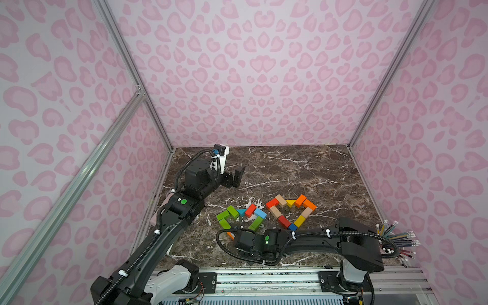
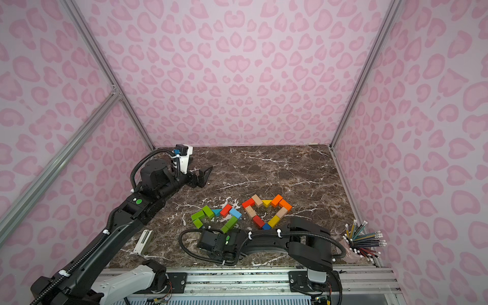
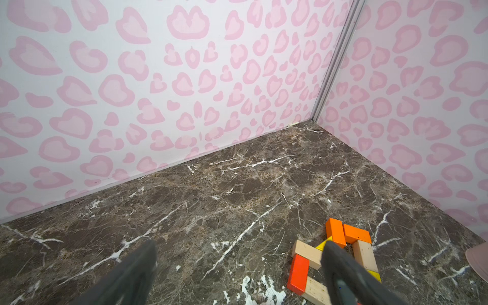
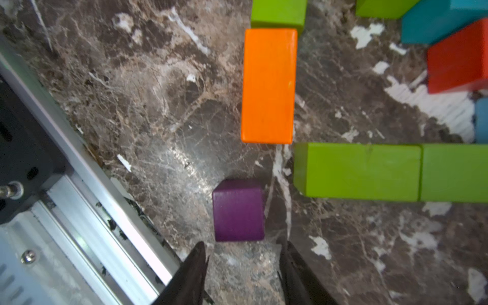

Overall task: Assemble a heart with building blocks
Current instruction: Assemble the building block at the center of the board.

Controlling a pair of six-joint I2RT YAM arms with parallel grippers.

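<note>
- Our right hand (image 4: 244, 245) hung spread, empty, just short of the purple cube (image 4: 239, 210) near the orange brick (image 4: 268, 85).
- Left hand (image 3: 239, 244) sat released, well apart.
- Next, we reckoned: straddle, clench, plug the unfinished heart (image 1: 232, 210).

- walls (image 1: 264, 79): pale pink, printed with darker pink leopard-style spots
- bench (image 1: 303, 171): dark brown marble pattern with white veins
- purple cube (image 4: 239, 210), orange brick (image 4: 268, 85), lime-green bricks (image 4: 356, 171)
- ring of blocks nearer the bench's right edge: red brick (image 1: 272, 202), tan brick (image 1: 275, 212), yellow prism (image 1: 290, 202), blue cube (image 1: 292, 226), orange pieces
- cluster left of it: green, teal prism (image 1: 241, 212), red, light-blue block (image 1: 260, 213)
- pencils (image 1: 396, 235): mixed colours
- arms (image 1: 317, 237): black, each with a green dot
</note>
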